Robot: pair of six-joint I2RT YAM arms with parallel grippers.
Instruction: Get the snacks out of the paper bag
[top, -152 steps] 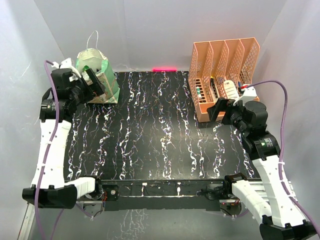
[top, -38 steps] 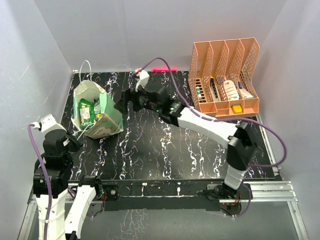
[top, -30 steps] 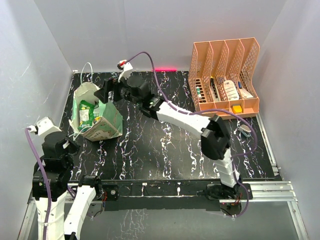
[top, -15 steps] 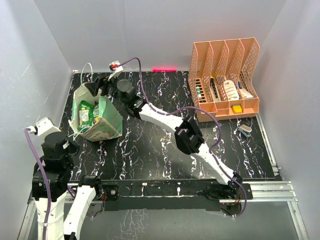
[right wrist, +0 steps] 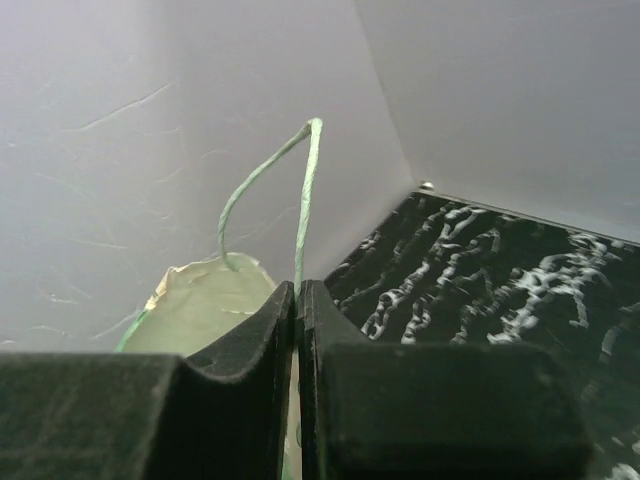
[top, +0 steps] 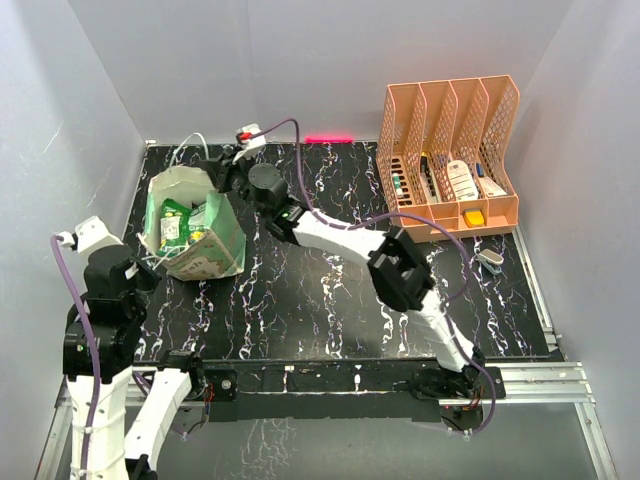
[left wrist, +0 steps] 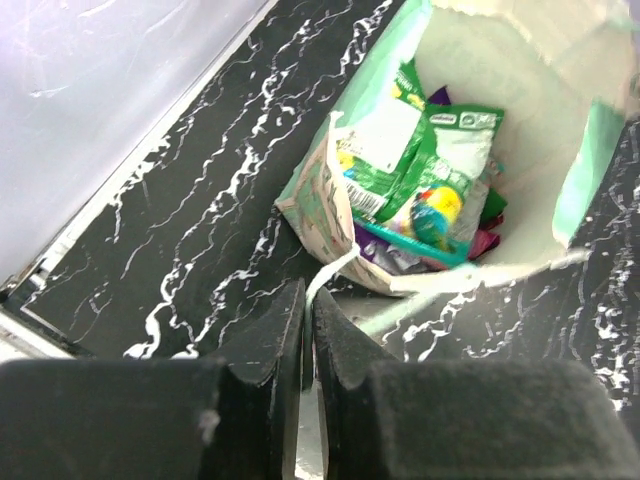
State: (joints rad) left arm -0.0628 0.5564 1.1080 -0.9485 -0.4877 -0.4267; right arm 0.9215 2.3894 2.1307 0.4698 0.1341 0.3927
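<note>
Looking across the black marbled table, I'd say the job has hardly begun: I can't see a single packet lying outside the paper bag. The peach organizer with its bottles and boxes stands well to the right of the bag and is not in anyone's way. The bag itself stands with its mouth gaping upward.

The right arm stretches all the way over to the bag's far side. There the right gripper has its fingers pressed together on the far string handle, which loops up out of the pinch. On the bag's near side, the left gripper is closed too, with the near string handle running into its tips. It looks nipped there, though I can't be sure.

Down inside the bag lie the snacks, green packets on top and purple and pink ones peeping out beneath. All of them remain to come out. With both pincers busy on strings, I reckon one must let go before it can reach in.
</note>
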